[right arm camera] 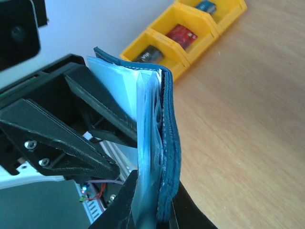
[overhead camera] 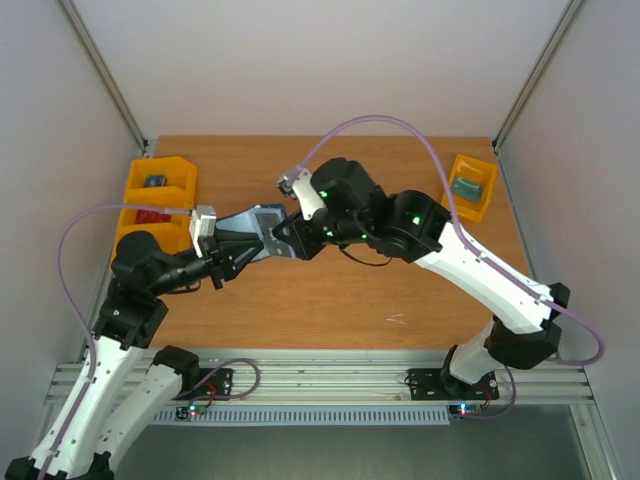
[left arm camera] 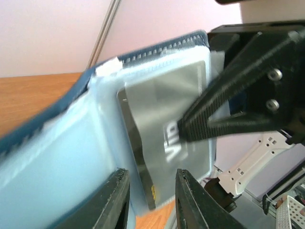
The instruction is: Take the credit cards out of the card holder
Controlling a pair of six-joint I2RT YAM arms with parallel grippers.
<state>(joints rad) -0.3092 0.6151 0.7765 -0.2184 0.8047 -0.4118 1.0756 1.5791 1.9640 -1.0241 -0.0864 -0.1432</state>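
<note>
Closest to the right wrist lens, the black fingers of the right gripper (right arm camera: 155, 207) are pinched tight on one edge of the small navy-blue folding card holder (right arm camera: 167, 143). It is held on edge in the air above the brown wooden table (overhead camera: 330, 300), between the two arms. It stands open, with its pale blue-grey inside turned toward the left arm. Through a cloudy plastic sleeve inside it shows a plain grey credit card (left arm camera: 162, 109) with pale lettering; one right finger presses on the sleeve's face beside that lettering. The left gripper (left arm camera: 150, 188) has its jaws drawn narrow, straddling the bottom edge of sleeve and card. Whether they actually clamp it cannot be told. Farther out, at the table's far left, a row of yellow plastic bins (right arm camera: 190, 55) holds one thing per compartment: a dark piece with white marks (right arm camera: 147, 55), a red piece (right arm camera: 183, 33) and a blue piece (right arm camera: 206, 5). At the far right, a single yellow bin (overhead camera: 482, 205) holds a small teal object (overhead camera: 466, 186).
</note>
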